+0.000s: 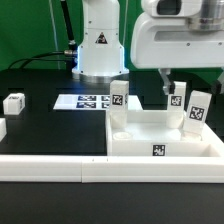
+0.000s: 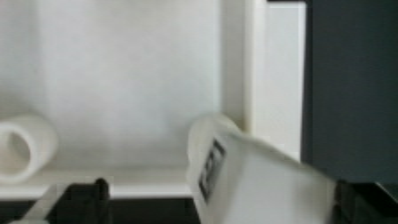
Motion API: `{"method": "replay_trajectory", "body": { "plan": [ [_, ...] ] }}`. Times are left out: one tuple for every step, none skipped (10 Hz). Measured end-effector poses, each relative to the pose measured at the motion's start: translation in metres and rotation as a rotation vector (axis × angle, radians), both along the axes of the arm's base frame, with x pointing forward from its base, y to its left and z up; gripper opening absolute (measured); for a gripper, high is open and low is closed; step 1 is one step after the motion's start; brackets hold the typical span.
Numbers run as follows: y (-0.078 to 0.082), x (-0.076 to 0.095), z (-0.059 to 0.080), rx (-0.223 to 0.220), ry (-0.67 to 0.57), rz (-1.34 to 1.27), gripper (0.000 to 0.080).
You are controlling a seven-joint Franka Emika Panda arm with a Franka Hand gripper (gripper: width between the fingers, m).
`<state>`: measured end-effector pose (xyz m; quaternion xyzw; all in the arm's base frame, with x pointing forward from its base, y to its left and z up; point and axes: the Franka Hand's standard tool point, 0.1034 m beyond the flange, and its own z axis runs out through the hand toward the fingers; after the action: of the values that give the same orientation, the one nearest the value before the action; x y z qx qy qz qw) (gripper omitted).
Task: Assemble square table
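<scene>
The white square table slab (image 1: pixel 135 146) lies on the black table, with three tagged white legs standing on it: one at the back left corner (image 1: pixel 118 100), one at the back right (image 1: pixel 176 100) and one at the right (image 1: pixel 196 110). My gripper (image 1: pixel 171 84) hangs straight over the leg at the right. In the wrist view that leg (image 2: pixel 249 165) stands between my two dark fingers (image 2: pixel 86 198). The gripper (image 2: pixel 228 205) is open, with a gap showing on at least one side of the leg. A round socket (image 2: pixel 22 145) shows on the slab (image 2: pixel 125 90).
A loose tagged leg (image 1: pixel 14 102) lies at the exterior view's left, another white piece (image 1: pixel 2 128) at the edge. The marker board (image 1: pixel 85 101) lies before the robot base (image 1: pixel 98 50). A long white L-shaped rail (image 1: pixel 50 166) runs along the front.
</scene>
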<state>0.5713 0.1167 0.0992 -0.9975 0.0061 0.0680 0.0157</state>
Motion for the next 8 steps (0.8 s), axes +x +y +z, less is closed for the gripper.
{"method": "replay_trajectory", "body": {
  "plan": [
    [0.004,-0.01,-0.008,-0.001,-0.002,-0.013,0.0643],
    [0.008,-0.016,-0.014,-0.007,0.004,-0.022,0.0643],
    [0.009,-0.016,-0.017,-0.012,0.005,-0.018,0.0648],
    [0.01,-0.009,-0.018,-0.012,-0.003,-0.019,0.0648],
    [0.012,-0.005,-0.018,-0.012,-0.008,-0.02,0.0649],
    [0.011,-0.005,-0.02,-0.013,-0.006,-0.02,0.0649],
    [0.011,-0.005,-0.022,-0.014,-0.005,-0.02,0.0649],
    [0.012,-0.003,-0.022,-0.013,-0.008,-0.019,0.0649]
  ]
}}
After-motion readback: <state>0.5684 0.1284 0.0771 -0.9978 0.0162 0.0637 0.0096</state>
